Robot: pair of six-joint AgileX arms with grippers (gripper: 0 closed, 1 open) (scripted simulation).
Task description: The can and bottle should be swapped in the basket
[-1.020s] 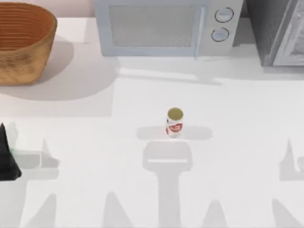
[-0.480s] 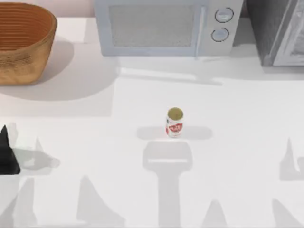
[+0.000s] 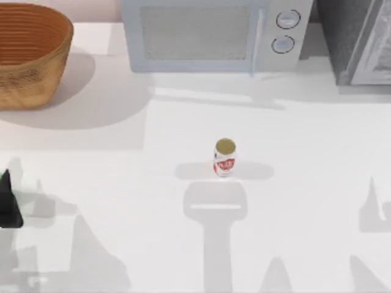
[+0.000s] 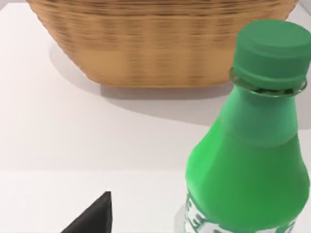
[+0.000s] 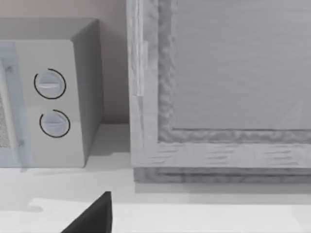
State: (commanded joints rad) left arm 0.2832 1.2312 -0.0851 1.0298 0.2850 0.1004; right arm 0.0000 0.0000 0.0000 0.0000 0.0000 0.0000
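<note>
The basket (image 3: pixel 30 58), brown wicker, stands at the table's far left corner, and its ribbed wall (image 4: pixel 160 48) also fills the back of the left wrist view. The white and red can (image 3: pixel 225 157) stands upright mid-table, away from both arms. The green bottle (image 4: pixel 252 145) rises upright close to the left wrist camera, in front of the basket and outside it; its base is cut off. My left gripper (image 3: pixel 7 204) sits at the table's left edge, open, with one dark fingertip (image 4: pixel 95 218) apart from the bottle. A fingertip (image 5: pixel 95 216) of my open right gripper holds nothing.
A pale microwave (image 3: pixel 211 33) with two dials stands along the back, and its side (image 5: pixel 53 107) faces the right wrist camera. A grey cabinet (image 3: pixel 360 39) fills the back right corner. Arm shadows fall across the white tabletop (image 3: pixel 293 201).
My left gripper has drawn back slightly toward the table's left edge, and its shadows near the front have shifted. The can and basket have not moved.
</note>
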